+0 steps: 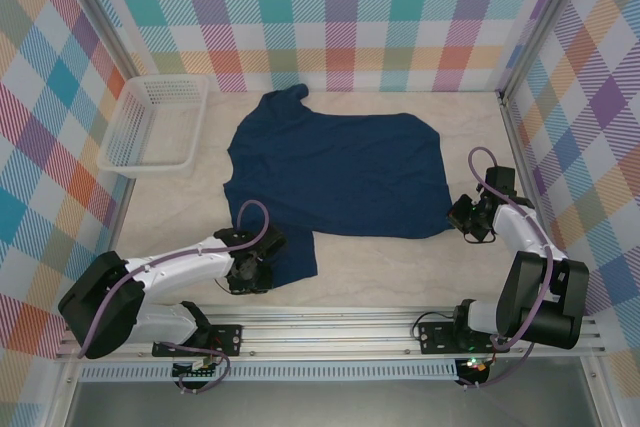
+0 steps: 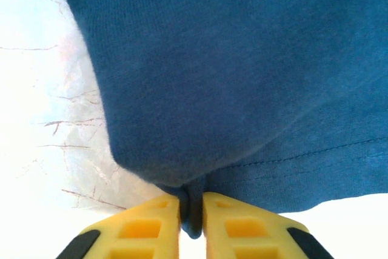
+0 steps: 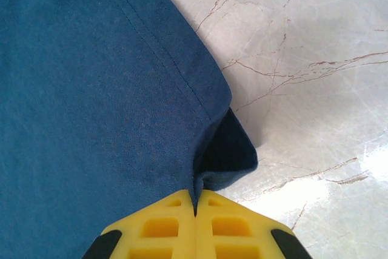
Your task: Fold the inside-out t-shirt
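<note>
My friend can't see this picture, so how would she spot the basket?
Look at the pale table with checkered walls around it. Go to its far left corner, beside the dark blue t-shirt spread in the middle. The basket sits there empty, the one white boxy thing with mesh sides.

A white basket (image 1: 152, 122) sits on the pale marble table (image 1: 180, 202), well away from the left pincer (image 1: 252, 273), up and to its left. Checked walls (image 1: 340, 7) in many colors stand right behind it.
</note>
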{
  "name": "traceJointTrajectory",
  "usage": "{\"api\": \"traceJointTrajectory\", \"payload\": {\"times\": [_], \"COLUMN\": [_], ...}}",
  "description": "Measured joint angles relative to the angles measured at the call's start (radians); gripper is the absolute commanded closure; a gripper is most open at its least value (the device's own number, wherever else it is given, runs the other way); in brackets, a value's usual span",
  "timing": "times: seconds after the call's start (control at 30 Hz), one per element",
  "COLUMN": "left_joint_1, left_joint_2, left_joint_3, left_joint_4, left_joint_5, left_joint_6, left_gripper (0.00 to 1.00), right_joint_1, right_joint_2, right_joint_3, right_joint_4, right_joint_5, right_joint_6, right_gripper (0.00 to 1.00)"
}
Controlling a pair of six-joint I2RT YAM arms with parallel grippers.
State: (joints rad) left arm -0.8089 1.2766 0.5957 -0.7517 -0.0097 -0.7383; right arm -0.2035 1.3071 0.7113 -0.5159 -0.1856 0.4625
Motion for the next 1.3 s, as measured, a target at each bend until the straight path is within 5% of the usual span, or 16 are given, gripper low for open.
{"api": "traceJointTrajectory", "payload": {"times": [0.1, 0.3, 0.73, 0.97, 1.3], "left_joint_1": [-0.002, -0.003, 0.043, 0.301, 0.499], "left_joint_2": [-0.001, -0.050, -0.422, -0.239, 0.100], "left_joint_3": [0.004, 0.005, 0.047, 0.229, 0.525], "left_joint_4": [-0.002, -0.005, -0.200, -0.147, 0.005], "left_joint_5": [0.000, -0.005, 0.043, 0.126, 0.178], "left_joint_6": [0.002, -0.008, -0.106, 0.029, 0.209], "left_gripper": [1.00, 1.00, 1.00, 1.00, 1.00], "right_joint_1": [0.000, 0.000, 0.000, 0.000, 0.003], "right_joint_2": [0.000, -0.011, -0.253, -0.099, 0.217], "right_joint_3": [0.000, -0.001, -0.061, 0.048, 0.294], "right_joint_4": [0.000, -0.008, -0.128, -0.102, -0.014], "right_joint_5": [0.000, 0.001, 0.019, 0.035, 0.047], "right_joint_6": [0.000, 0.000, 0.031, 0.031, 0.020], "right_gripper": [1.00, 1.00, 1.00, 1.00, 1.00]}}
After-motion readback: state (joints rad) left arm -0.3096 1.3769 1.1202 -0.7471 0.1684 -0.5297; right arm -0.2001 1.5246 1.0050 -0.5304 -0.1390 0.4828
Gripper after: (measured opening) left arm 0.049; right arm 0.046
